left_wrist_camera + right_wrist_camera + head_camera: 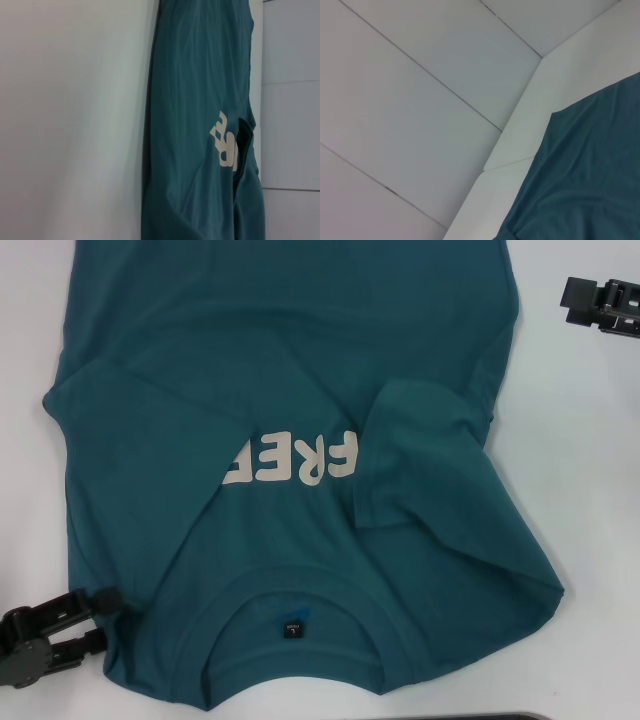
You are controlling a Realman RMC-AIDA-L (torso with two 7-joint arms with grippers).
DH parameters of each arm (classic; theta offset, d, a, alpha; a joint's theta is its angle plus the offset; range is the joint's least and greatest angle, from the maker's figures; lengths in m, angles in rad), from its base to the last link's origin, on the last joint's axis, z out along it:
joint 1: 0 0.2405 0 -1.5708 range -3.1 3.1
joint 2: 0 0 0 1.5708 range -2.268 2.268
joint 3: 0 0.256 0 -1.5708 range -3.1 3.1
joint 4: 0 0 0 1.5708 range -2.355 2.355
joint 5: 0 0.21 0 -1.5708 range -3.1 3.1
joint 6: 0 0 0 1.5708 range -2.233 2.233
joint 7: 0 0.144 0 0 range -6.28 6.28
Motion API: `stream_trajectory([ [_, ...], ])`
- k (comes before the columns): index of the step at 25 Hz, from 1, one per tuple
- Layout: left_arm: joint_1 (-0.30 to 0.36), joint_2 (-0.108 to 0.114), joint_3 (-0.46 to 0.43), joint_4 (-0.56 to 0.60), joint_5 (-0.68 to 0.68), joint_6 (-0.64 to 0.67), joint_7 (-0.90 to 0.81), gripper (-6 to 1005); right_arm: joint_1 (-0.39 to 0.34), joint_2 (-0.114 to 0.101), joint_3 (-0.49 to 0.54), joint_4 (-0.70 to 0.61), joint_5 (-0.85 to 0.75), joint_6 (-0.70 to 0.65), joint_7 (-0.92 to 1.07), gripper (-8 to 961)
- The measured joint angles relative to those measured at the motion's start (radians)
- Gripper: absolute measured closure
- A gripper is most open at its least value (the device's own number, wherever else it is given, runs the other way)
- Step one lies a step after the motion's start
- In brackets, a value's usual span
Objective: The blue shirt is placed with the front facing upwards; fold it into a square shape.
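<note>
**Shirt flat on white table, both sides partly folded in**

Head view: smooth white table [590,440]. Soft teal shirt [290,370] fills centre frame, collar [290,585] lower centre, sleeve [420,455] folded over cream "FREE" [290,460]. Left gripper [45,635] lower left, right gripper [605,302] upper right; left open, right jaw state cannot be told.

Left wrist: shirt, lettering [225,142], white table.

Right wrist: shirt corner [590,175], pale panelled floor [410,100].

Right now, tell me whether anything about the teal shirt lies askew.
Yes. On the dark teal-blue cotton T-shirt, the right-hand sleeve lies folded inward at a slant, rumpled, next to the cream "FREE" lettering. The opposite side is folded in flatter. The left gripper is at the shirt's edge and the right gripper sits off the cloth.
</note>
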Motion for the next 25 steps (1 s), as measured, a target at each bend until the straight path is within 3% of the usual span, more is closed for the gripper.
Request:
stream_trajectory([
  [12,0.049,0.008,-0.025,-0.029,-0.003,0.012,-0.013,65,0.000,0.000,0.003,0.001,0.000,0.002,0.000,43],
  [25,0.032,0.003,-0.015,-0.029,0.003,0.008,-0.018,65,0.000,0.000,0.011,0.001,0.000,0.002,0.000,43],
])
